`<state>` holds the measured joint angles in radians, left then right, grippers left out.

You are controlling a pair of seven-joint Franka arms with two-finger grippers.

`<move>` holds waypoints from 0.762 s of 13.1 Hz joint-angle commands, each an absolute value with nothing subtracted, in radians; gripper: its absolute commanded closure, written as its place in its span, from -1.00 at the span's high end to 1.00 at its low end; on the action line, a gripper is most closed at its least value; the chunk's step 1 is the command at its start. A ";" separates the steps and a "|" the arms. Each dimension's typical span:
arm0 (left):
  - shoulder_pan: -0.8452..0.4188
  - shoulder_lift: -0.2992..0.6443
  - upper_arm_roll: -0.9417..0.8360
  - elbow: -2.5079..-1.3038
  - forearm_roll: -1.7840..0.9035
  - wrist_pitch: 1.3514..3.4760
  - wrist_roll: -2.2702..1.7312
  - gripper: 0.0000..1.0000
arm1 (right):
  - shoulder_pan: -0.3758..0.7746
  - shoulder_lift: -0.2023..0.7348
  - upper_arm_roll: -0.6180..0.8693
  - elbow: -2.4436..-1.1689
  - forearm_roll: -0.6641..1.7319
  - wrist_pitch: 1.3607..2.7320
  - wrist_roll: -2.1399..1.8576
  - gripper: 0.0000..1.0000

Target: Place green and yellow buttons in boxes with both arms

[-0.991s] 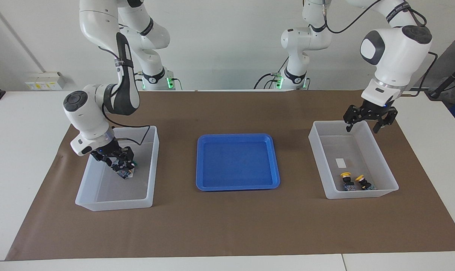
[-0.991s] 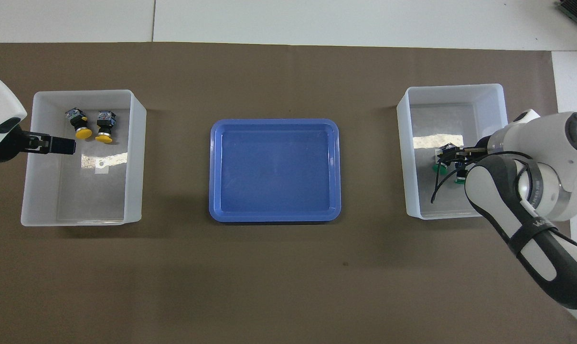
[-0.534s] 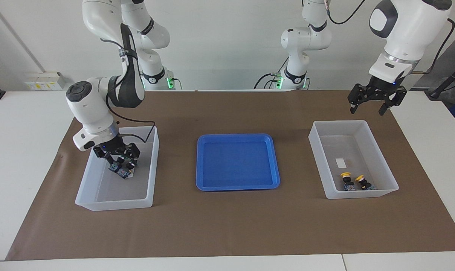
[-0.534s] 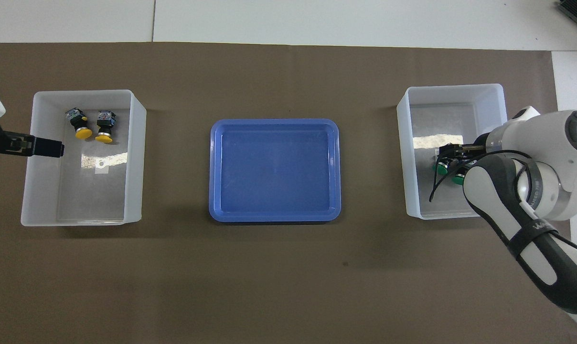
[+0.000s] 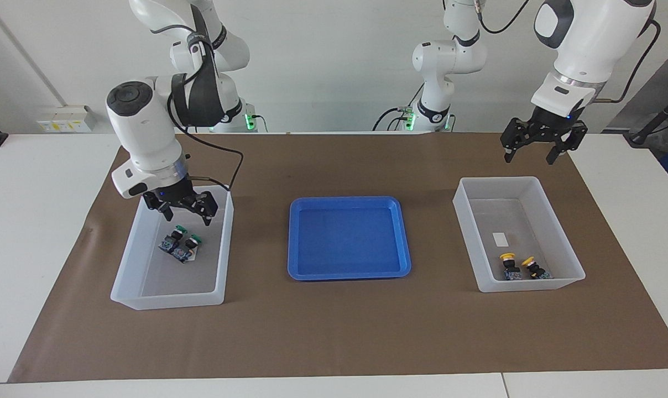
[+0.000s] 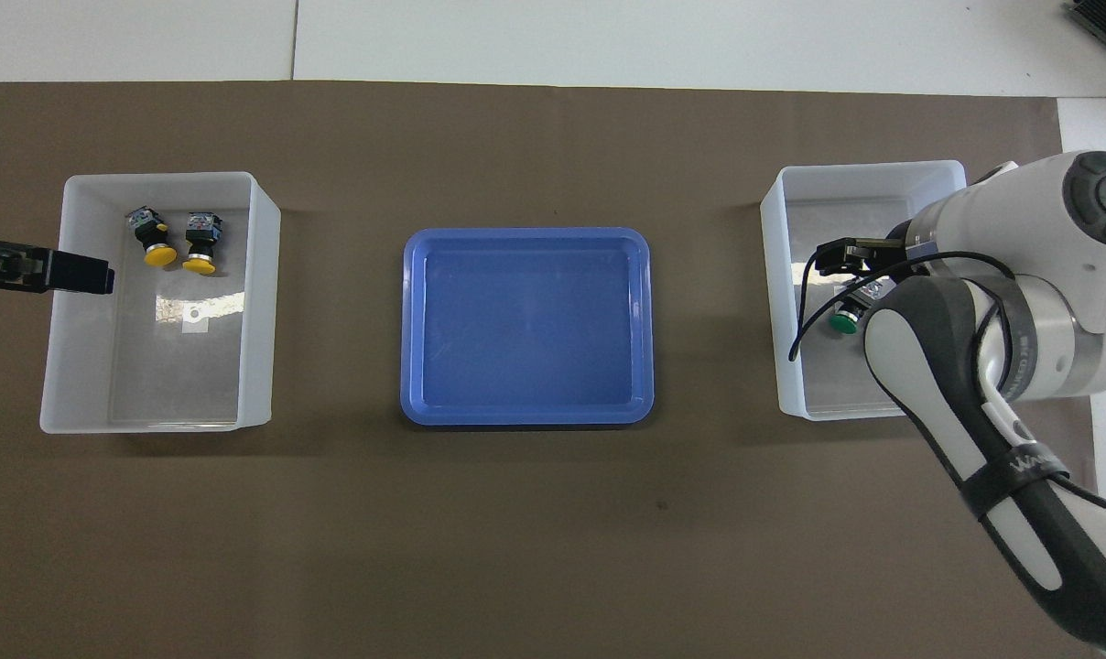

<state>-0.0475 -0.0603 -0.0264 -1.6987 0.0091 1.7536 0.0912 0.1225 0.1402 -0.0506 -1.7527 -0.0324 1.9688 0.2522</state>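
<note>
Green buttons: two, black-and-blue bodies, lying side by side and touching on the floor of the box at the right arm's end of the surface. Bodies lie on their sides, long axes slanting, caps toward the robots. In the overhead view one green cap shows; the other is hidden under the arm.

Yellow buttons: two, side by side in the end of the other box farther from the robots, at the left arm's end. Caps toward the robots.

Right gripper: spread and empty, up in the air over the middle-to-far part of its box. The green buttons lie just below it and slightly nearer the robots; no contact.

Left gripper: spread and empty, raised well clear, over the outer side of its box, about midway along. The yellow buttons lie well apart from it, down in that box.

Blue tray: between the boxes, nothing in it.

Judgement: all four buttons are boxed by colour; sorting looks complete, and only clearing the arms away appears to remain.
</note>
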 commanded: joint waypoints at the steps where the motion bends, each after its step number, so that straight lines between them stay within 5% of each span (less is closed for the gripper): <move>1: -0.058 -0.054 -0.025 -1.684 0.009 1.726 0.077 1.00 | 0.104 0.062 -0.044 -1.743 -0.045 1.893 0.233 1.00; 10: -0.058 -0.054 -0.026 -1.681 0.008 1.723 0.075 1.00 | 0.088 -0.032 -0.060 -1.628 -0.034 1.603 0.203 1.00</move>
<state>-0.0479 -0.0598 -0.0303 -1.6987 0.0091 1.7485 0.0908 0.1080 -0.0384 -0.0611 -1.6686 -0.0324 1.6629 0.2437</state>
